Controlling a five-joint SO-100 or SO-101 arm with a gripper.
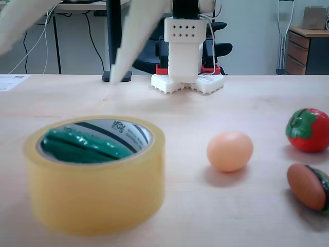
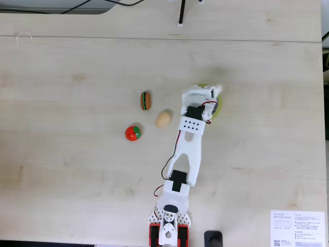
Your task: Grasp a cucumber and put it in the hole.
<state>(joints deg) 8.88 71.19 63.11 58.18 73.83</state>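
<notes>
**Cucumber in the roll, claw spread above it**

While the cucumber (image 1: 77, 145) lies inside the hole (image 1: 110, 135) of the tape roll (image 1: 97, 198), the claw (image 1: 56, 64) hangs over it w/ both white fingers (image 1: 136, 43) spread wide and holding nothing — seen in a fixed view from table level. Dark green, glossy, it rests high in the opening, directly below the gap between the fingers and apart from their tips. The roll's white inner core w/ dark stripes shows behind the cucumber.

In a fixed view from above, the claw (image 2: 213, 95) covers most of the roll (image 2: 219, 106); just a yellowish-green edge peeks out at the claw's right side. The cucumber itself can't be made out from up there.

Other items sit off to one side of the claw, well apart from it — right in the table-level view, left in the top-down view:
- egg (image 1: 230, 151), nearest the claw and roll
- tomato (image 1: 308, 129), red w/ green leaves, beyond the egg
- toy burger (image 1: 308, 186), just beside the tomato, on its side

From above, the egg (image 2: 163, 119) lies between the burger (image 2: 145, 100) and tomato (image 2: 133, 133) and the arm (image 2: 189, 149).

The arm's base (image 1: 187, 82) stands behind the claw on the pale wooden table (image 1: 247, 103).
</notes>
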